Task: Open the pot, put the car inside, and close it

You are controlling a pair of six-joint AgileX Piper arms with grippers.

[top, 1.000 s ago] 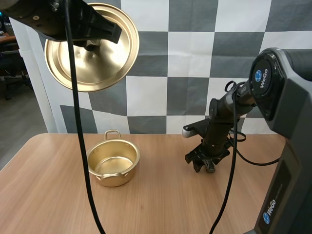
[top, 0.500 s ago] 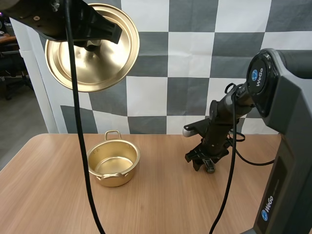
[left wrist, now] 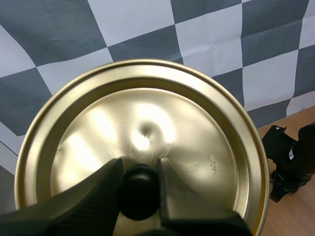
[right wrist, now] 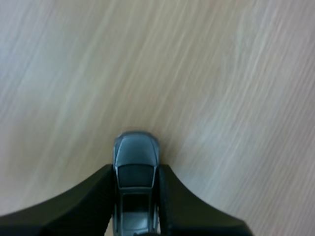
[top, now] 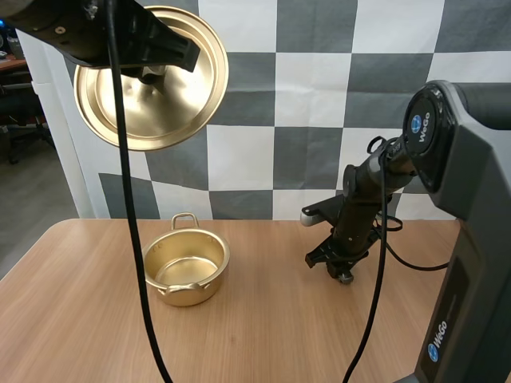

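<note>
The open gold pot (top: 186,267) stands on the table's left half. Its gold lid (top: 152,88) hangs high above it, tilted so its top faces the camera; my left gripper (top: 152,72) holds it. In the left wrist view the fingertips pinch the lid's black knob (left wrist: 139,191) against the lid (left wrist: 197,147). A small grey toy car (right wrist: 135,157) rests on the wood. My right gripper (right wrist: 136,172) has both fingers pressed against the car's sides. From above, that gripper (top: 342,271) reaches down to the table right of the pot, with the car (top: 346,278) at its tips.
The wooden table (top: 263,335) stretches bare between the pot and the right gripper and toward the front edge. My right arm's large grey base (top: 471,239) fills the right side. The right gripper (left wrist: 290,167) is also seen past the lid's rim.
My right gripper's fingers have drawn in from wide apart onto the car's sides. The left arm and lid have stayed still.
</note>
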